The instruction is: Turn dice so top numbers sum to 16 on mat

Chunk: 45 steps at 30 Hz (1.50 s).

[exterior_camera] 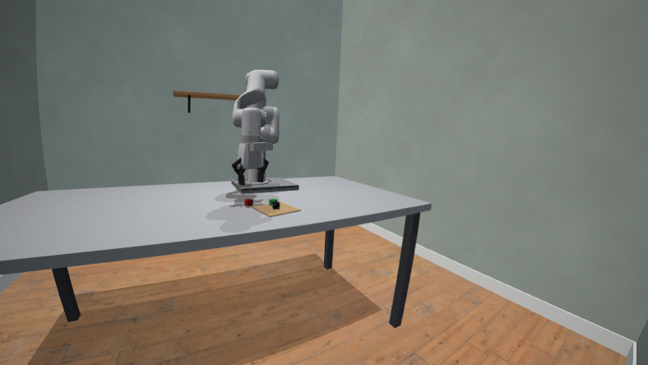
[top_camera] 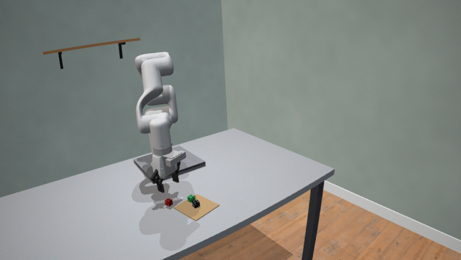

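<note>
A tan mat lies on the grey table near its front edge. A green die and a black die sit side by side on the mat's back part. A red die sits on the table just left of the mat, off it. My gripper is open and empty. It hangs above the table, over and a little behind the red die. In the exterior view the gripper is above the red die, the green die, the black die and the mat. The top faces are too small to read.
The arm's dark base plate lies on the table behind the dice. A wooden shelf hangs on the back wall. The table's front edge runs close to the mat.
</note>
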Motion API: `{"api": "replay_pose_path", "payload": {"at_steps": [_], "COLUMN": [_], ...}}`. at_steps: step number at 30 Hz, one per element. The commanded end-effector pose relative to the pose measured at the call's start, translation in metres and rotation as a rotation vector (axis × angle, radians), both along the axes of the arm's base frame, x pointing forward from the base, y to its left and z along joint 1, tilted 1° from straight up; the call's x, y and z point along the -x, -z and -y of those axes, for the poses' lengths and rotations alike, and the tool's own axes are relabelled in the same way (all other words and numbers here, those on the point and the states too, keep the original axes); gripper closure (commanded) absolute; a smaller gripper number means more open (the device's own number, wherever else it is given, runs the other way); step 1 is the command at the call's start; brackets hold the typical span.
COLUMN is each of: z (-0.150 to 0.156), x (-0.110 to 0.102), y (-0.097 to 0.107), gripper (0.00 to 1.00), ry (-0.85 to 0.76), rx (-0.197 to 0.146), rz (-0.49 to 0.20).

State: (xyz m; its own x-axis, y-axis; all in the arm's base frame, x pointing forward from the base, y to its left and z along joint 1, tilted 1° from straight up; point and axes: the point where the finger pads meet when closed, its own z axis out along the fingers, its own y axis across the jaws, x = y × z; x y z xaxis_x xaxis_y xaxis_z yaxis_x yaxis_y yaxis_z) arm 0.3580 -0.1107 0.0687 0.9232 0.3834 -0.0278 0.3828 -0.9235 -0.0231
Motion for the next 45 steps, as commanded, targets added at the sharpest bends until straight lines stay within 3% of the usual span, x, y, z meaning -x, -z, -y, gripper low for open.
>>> {"api": "replay_pose_path", "payload": {"at_steps": [1,2,45], "z": [0.0088,0.0088,0.0088], "x": [0.0095,0.0095,0.0096], "y": [-0.0004,-0.0004,0.0014], "gripper": [0.0,0.58,0.58], "ry": [-0.064,-0.064,-0.064], "rx": [0.001,0.001,0.001], "rz": [0.013,0.013,0.013]}}
